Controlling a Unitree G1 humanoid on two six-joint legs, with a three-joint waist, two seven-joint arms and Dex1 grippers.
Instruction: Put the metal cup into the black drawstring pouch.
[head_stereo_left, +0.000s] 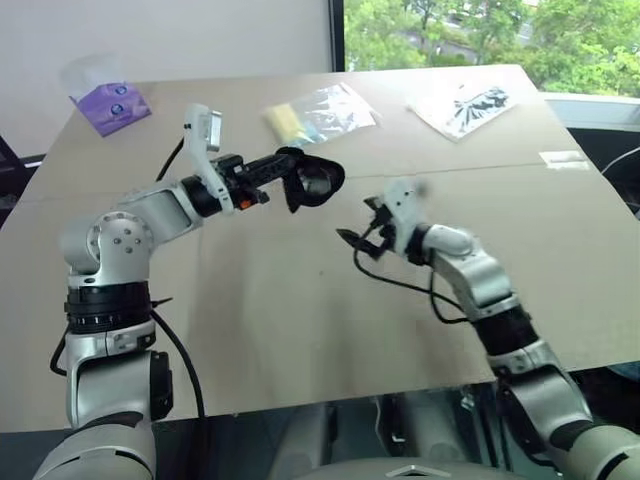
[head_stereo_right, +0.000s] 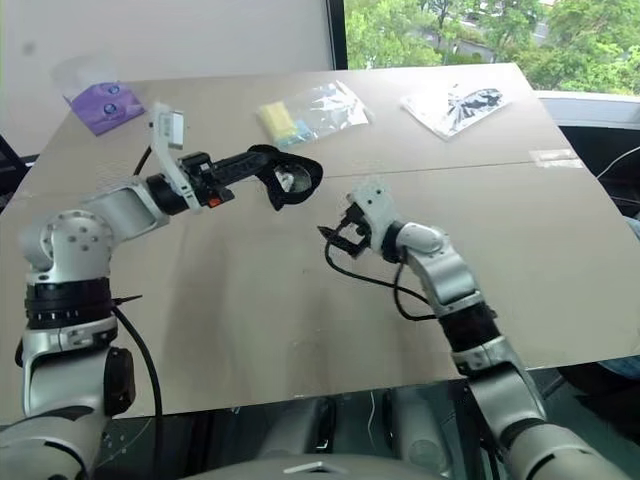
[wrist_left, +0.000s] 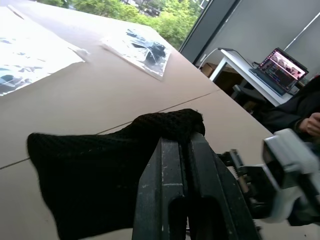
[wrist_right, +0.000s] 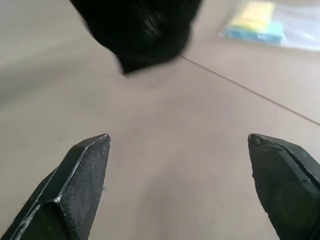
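The black drawstring pouch (head_stereo_left: 316, 180) hangs above the table (head_stereo_left: 300, 320), held up at its rim by my left gripper (head_stereo_left: 287, 166), which is shut on the fabric (wrist_left: 120, 160). Its mouth faces my right gripper, and a dull grey glint inside it (head_stereo_right: 288, 181) looks like the metal cup, though I cannot tell for sure. My right gripper (head_stereo_left: 356, 240) stands open just right of and below the pouch, apart from it. Its fingers (wrist_right: 85, 170) are spread wide with nothing between them, and the pouch (wrist_right: 140, 30) hangs just ahead of them.
At the table's far side lie a purple packet (head_stereo_left: 112, 105), a clear bag with a yellow item (head_stereo_left: 315, 112) and a clear bag with a black item (head_stereo_left: 462, 105). A white tape strip (head_stereo_left: 563, 158) is at the right. A laptop (wrist_left: 280, 65) stands beyond the table.
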